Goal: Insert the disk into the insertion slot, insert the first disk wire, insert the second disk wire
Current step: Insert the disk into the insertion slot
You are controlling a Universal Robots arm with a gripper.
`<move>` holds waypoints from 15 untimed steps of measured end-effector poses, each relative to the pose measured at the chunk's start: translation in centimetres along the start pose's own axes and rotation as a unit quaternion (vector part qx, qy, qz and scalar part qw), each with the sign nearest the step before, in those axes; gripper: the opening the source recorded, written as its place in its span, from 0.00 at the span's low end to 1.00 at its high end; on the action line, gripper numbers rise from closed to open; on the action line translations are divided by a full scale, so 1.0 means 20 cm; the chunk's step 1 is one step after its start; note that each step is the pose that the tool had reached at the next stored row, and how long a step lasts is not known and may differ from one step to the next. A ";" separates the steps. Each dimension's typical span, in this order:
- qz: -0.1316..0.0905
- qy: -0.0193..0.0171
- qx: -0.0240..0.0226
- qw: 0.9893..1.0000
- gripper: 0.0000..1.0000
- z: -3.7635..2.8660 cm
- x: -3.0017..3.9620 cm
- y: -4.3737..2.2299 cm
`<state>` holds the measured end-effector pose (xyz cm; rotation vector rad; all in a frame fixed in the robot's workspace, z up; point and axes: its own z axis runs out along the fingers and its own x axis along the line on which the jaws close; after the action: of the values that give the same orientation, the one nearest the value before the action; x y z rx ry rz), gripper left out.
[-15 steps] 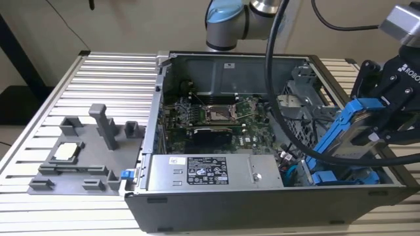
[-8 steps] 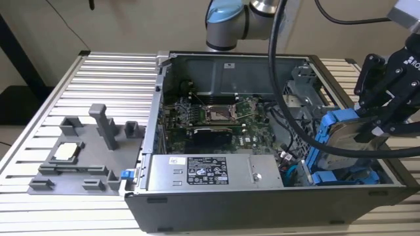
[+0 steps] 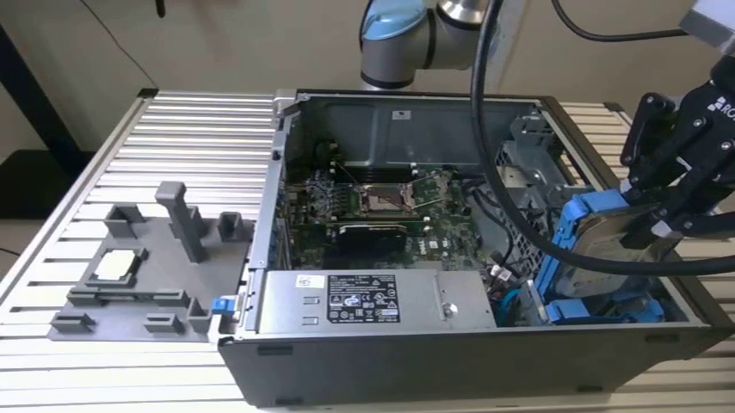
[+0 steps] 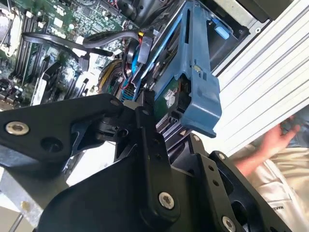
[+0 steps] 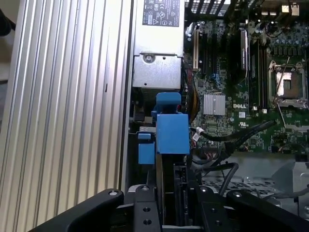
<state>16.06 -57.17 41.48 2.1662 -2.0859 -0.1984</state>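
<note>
Step one, disk insertion: gripper [image 3: 670, 222] fingers pinch the disk [image 3: 607, 243], tilted at the PC case's [image 3: 379, 344] 3 o'clock side, not yet seated; seating likely calls for a square, straight push.

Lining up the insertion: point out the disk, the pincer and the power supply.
disk [image 3: 607, 234], exterior view, its grey face.
pincer [image 3: 660, 222], exterior view, between its fingertips, shut on the disk.
power supply [image 3: 356, 303], exterior view, its labelled side.
</note>
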 end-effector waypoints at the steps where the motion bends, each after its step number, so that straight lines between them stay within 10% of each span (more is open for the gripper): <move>1: 0.000 0.000 0.000 1.000 0.33 0.000 0.000 0.000; 8: 0.000 0.001 -0.001 1.000 0.31 0.000 0.000 0.000; 15: 0.000 0.000 -0.026 1.000 0.31 -0.050 0.001 -0.016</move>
<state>16.55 -57.18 42.40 2.1371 -2.0579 -0.2502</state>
